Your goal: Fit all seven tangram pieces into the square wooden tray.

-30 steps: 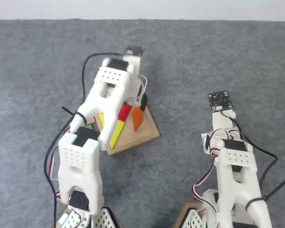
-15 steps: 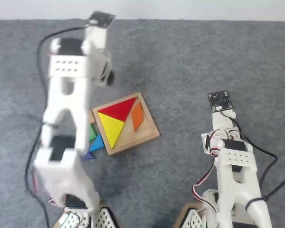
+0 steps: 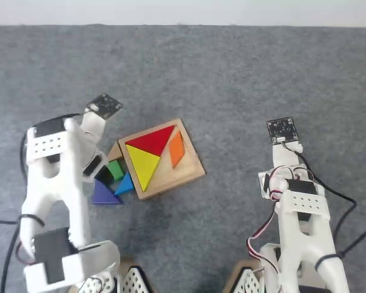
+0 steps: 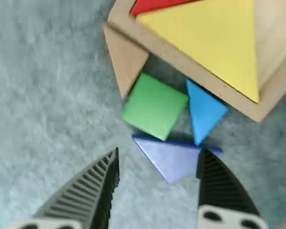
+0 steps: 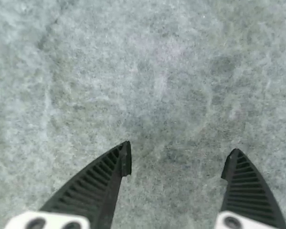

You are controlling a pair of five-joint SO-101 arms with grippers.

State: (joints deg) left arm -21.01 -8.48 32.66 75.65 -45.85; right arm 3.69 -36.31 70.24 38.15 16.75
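Note:
The square wooden tray (image 3: 192, 166) holds a red triangle (image 3: 152, 141), a yellow triangle (image 3: 144, 165) and an orange parallelogram (image 3: 177, 149). Beside its left edge, on the carpet, lie a tan triangle (image 3: 115, 150), a green square (image 3: 114, 169), a blue triangle (image 3: 125, 183) and a purple triangle (image 3: 104, 194). My left gripper (image 4: 158, 160) hangs open right above the purple triangle (image 4: 174, 157), one finger on each side, with the green square (image 4: 155, 106) and blue triangle (image 4: 205, 109) just beyond. Over bare carpet to the right of the tray, my right gripper (image 5: 176, 160) is open and holds nothing.
Grey carpet (image 3: 244, 73) covers the whole table. The right arm (image 3: 296, 207) stands well to the right of the tray. Cables trail from both arms near the front edge.
The left arm rose off the tray, swung out to the left, then came down over the loose pieces beside the tray's left edge. The right arm has not moved.

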